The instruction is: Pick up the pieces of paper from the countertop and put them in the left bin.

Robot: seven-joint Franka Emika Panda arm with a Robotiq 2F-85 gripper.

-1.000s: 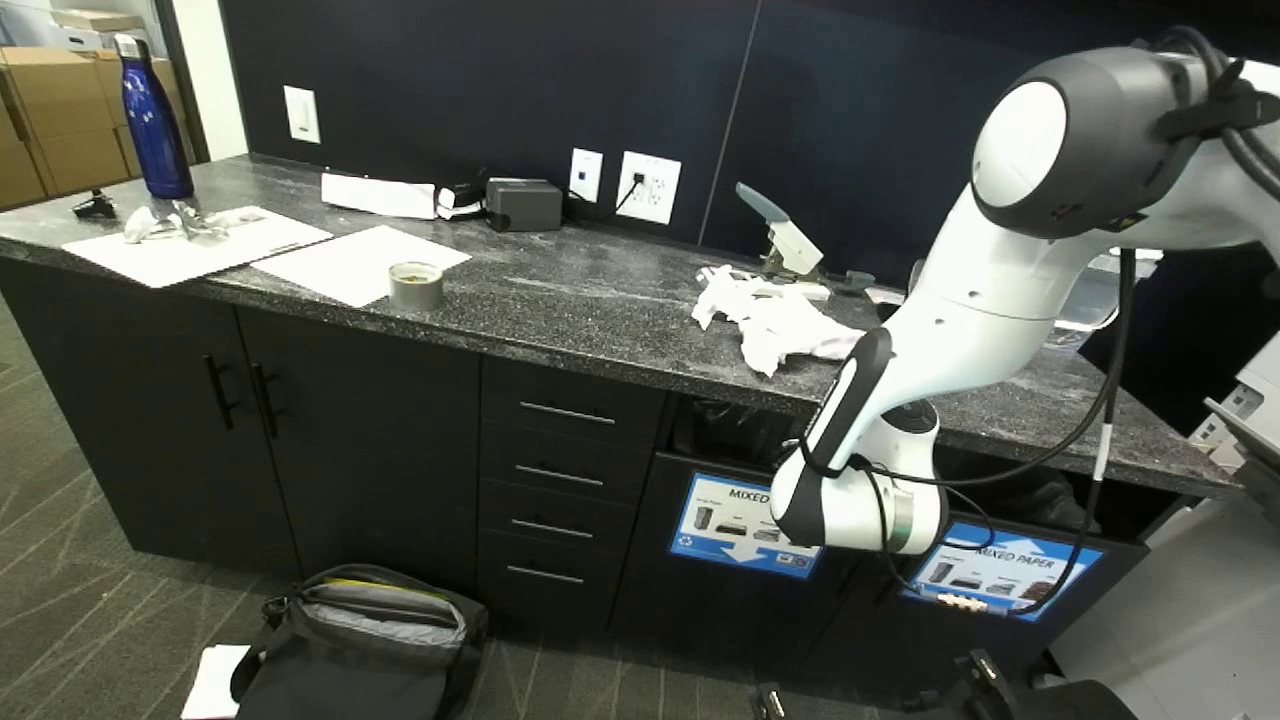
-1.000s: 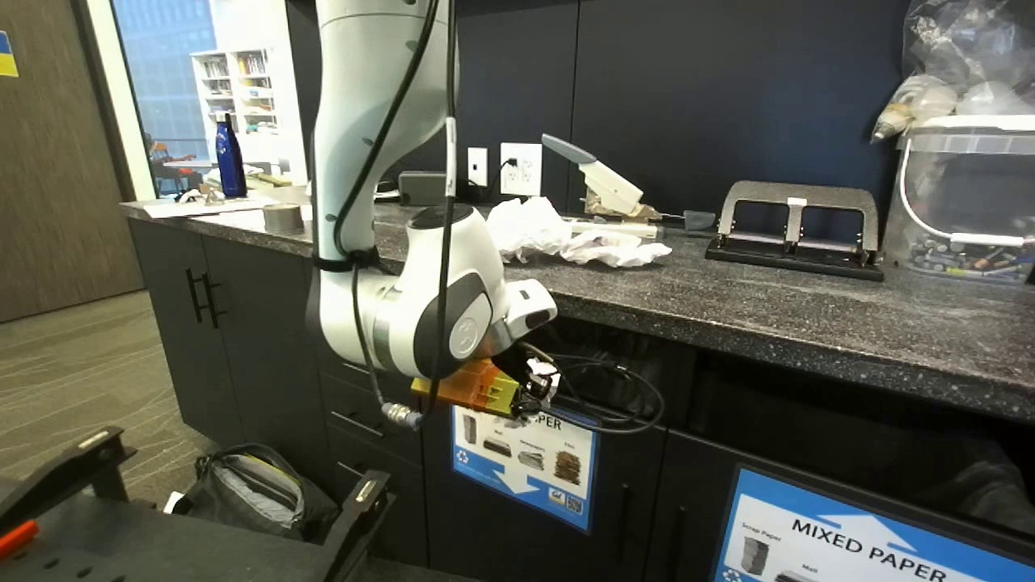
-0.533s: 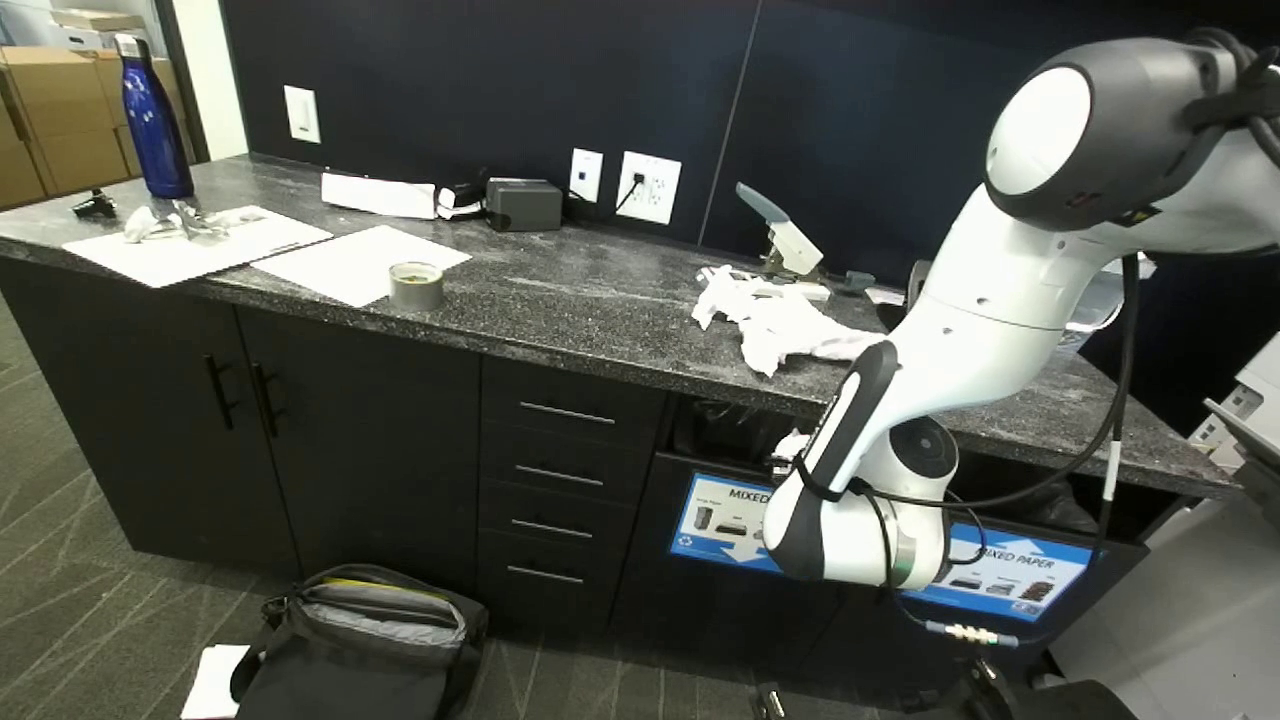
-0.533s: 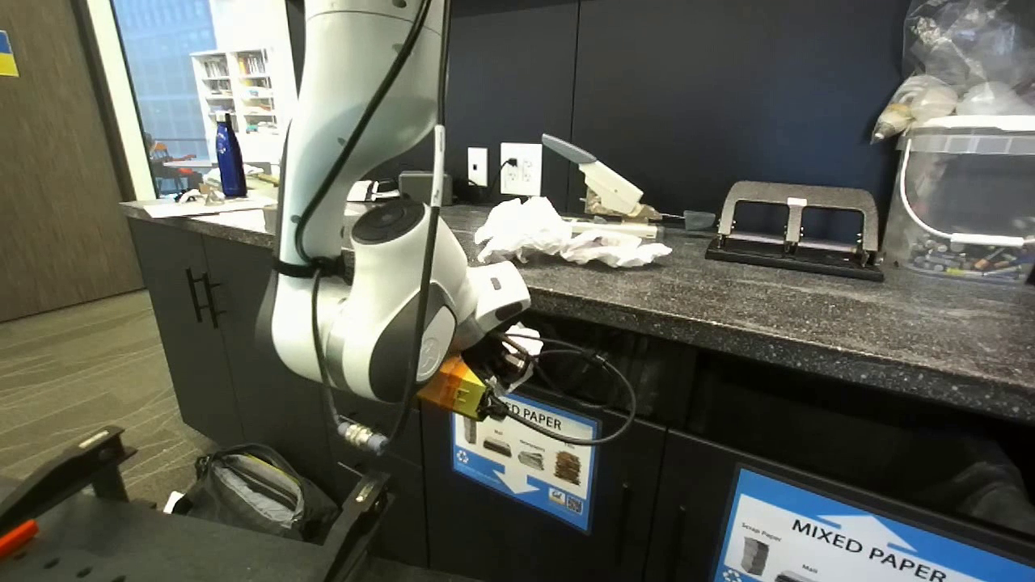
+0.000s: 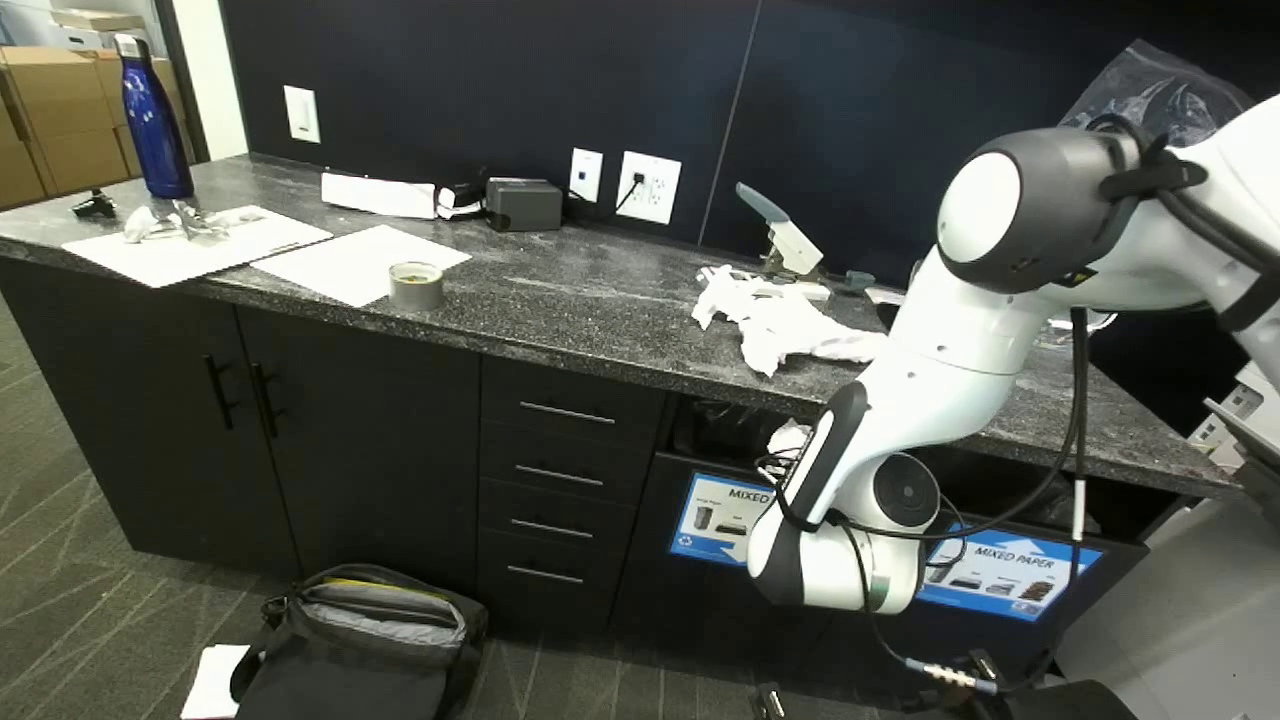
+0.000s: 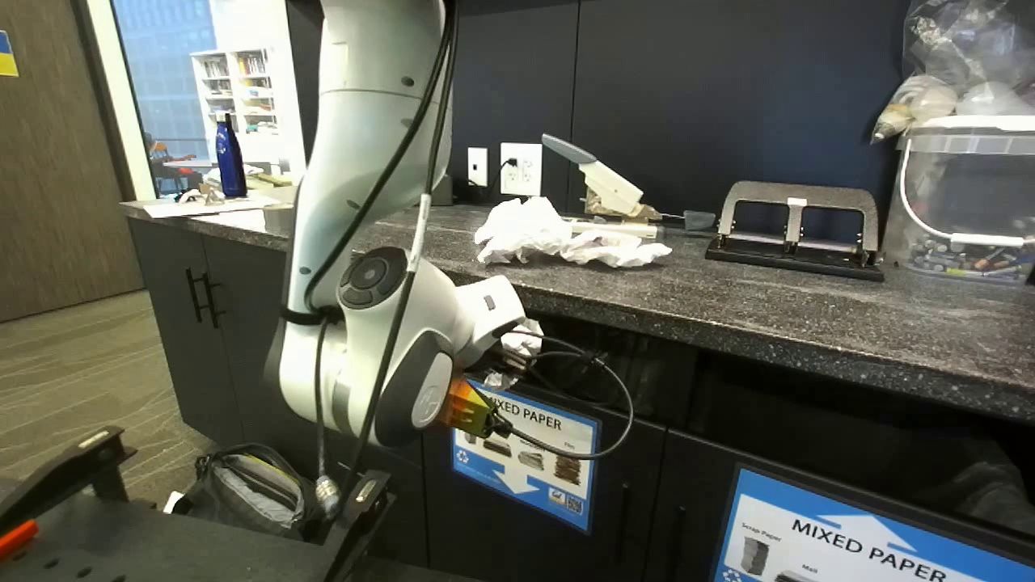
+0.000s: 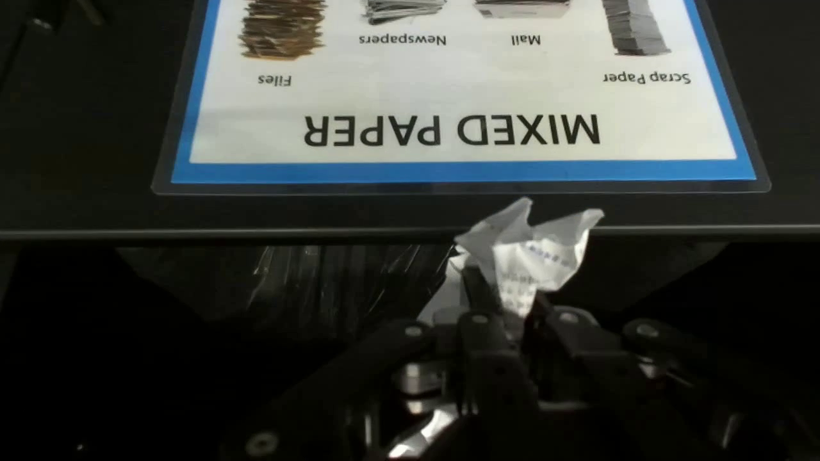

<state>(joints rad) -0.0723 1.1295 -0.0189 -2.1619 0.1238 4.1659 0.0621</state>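
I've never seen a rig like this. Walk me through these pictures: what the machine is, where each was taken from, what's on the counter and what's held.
The machine is a single jointed robot arm, ending in a two-fingered pincer. Two cameras stand apart from it and view the scene from different places; the third rides on its wrist, and there the label on the left bin reads upside down.

On the counter lie crumpled papers, two flat sheets and a tape roll; a blue bottle stands near one end. An exterior view also shows a hole punch and a clear tub.

The pincer is closed on a scrap of white paper, at the left bin's mouth.
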